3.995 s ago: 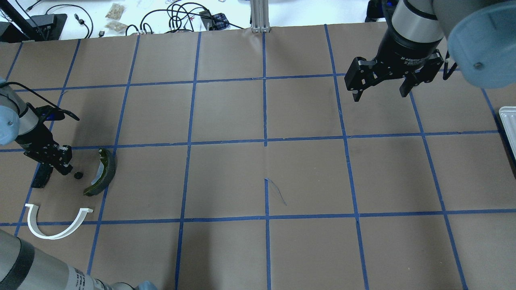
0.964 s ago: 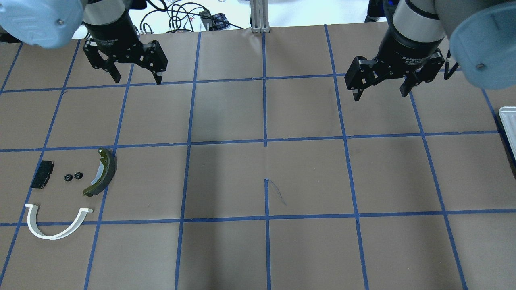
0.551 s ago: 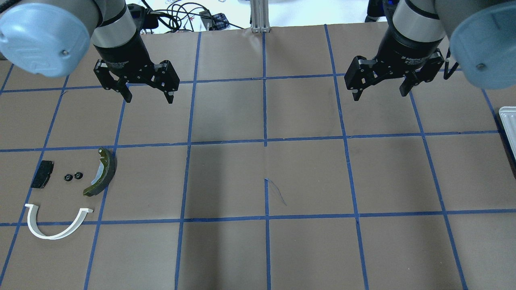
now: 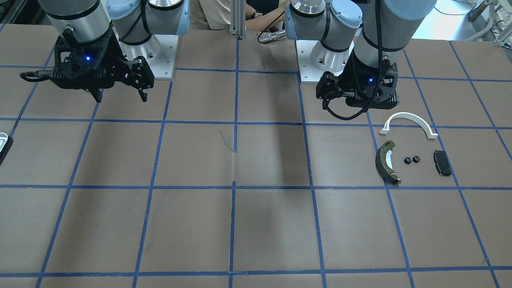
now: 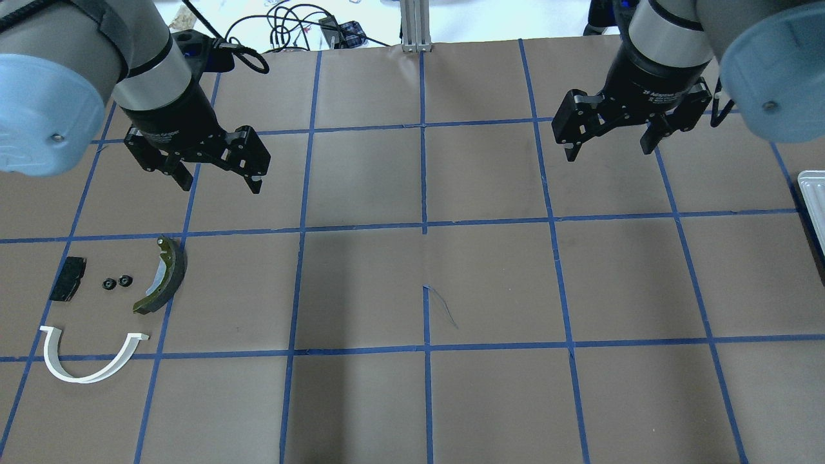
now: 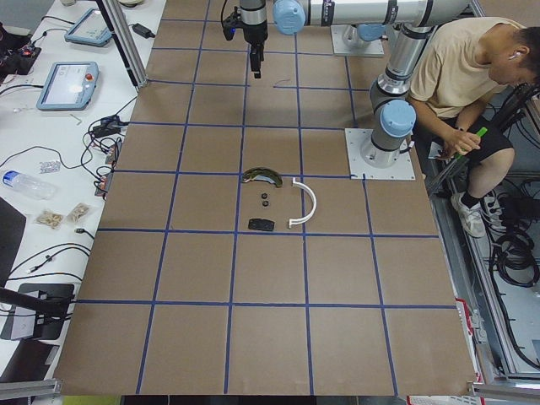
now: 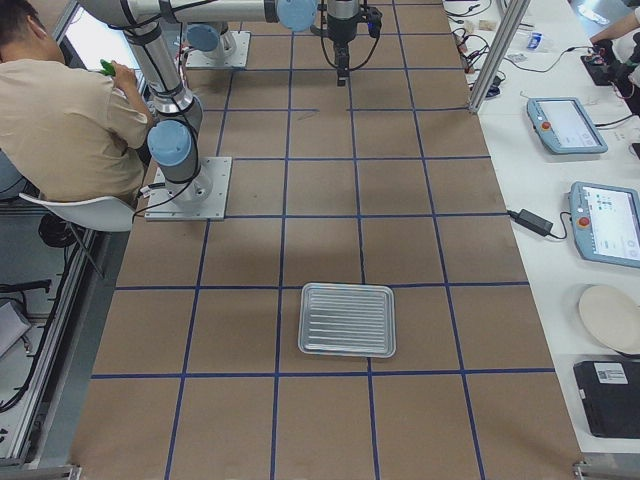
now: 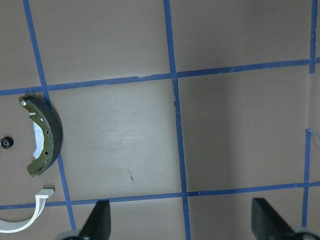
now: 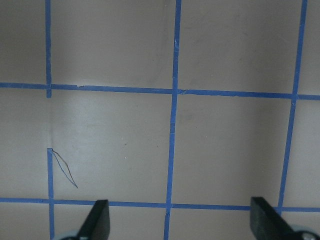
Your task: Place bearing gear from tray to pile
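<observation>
Two small black bearing gears (image 5: 109,283) (image 5: 126,280) lie side by side in the pile, between the black pad (image 5: 67,278) and the olive-grey brake shoe (image 5: 161,276). The white arch (image 5: 87,357) lies just nearer. My left gripper (image 5: 220,185) is open and empty, raised above the table beyond the pile. The left wrist view shows the brake shoe (image 8: 42,135) and one gear (image 8: 5,142) at its left edge. My right gripper (image 5: 606,152) is open and empty, high over the far right. The metal tray (image 7: 347,319) holds nothing that I can see.
The table is brown paper with a blue tape grid. Only a corner of the tray (image 5: 813,193) shows at the overhead view's right edge. A seated person (image 6: 472,84) is behind the robot bases. Cables and pendants lie beyond the table's far edge.
Four seconds ago my left gripper was down at the pile beside one gear; now two gears lie there. Over the last second the open left gripper swung back toward the robot. The right arm stayed still.
</observation>
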Controlling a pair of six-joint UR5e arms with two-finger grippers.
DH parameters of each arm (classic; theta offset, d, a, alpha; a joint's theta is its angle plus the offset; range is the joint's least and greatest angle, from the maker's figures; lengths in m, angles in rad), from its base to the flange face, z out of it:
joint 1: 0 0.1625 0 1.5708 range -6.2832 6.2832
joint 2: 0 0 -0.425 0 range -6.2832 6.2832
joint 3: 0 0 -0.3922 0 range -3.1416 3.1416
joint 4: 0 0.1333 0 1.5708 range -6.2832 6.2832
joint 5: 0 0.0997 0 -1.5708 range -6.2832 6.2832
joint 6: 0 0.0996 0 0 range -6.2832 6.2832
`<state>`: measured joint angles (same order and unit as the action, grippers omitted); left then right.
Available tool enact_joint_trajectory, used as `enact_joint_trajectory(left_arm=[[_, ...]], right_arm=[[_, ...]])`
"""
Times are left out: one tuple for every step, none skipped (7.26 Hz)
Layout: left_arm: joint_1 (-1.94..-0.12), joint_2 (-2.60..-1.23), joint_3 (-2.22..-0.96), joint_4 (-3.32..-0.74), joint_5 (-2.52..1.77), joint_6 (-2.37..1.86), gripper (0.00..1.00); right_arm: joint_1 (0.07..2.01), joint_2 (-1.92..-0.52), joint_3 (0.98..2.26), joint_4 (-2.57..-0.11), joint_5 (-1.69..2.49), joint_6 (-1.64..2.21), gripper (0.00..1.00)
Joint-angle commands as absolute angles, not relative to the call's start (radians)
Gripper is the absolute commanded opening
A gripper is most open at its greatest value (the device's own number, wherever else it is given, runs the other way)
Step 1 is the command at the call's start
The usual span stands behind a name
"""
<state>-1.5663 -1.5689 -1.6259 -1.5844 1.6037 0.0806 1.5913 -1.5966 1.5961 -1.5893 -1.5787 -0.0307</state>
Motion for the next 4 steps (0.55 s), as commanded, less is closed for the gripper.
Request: enact_joint_trajectory(left_arm=[[-1.562, -1.559, -1.623, -1.580, 1.568, 0.051, 1.00], [-1.563, -1.560, -1.629, -1.563, 1.556, 0.022, 1.00], [-1.563, -1.560, -1.629, -1.560, 1.558, 0.020, 1.00], [-1.562, -1.560, -1.629, -1.560, 1.565, 0.021, 1.00]], right_arm=[[1.592, -1.597, 1.597, -1.589, -1.578, -0.031, 1.00], [1.589, -1.597, 1.595, -1.589, -1.580, -0.031, 1.00], [1.591, -1.597, 1.597, -1.591, -1.578, -0.031, 1.00], [1.591, -1.597, 1.595, -1.591, -1.578, -0.031, 1.00]])
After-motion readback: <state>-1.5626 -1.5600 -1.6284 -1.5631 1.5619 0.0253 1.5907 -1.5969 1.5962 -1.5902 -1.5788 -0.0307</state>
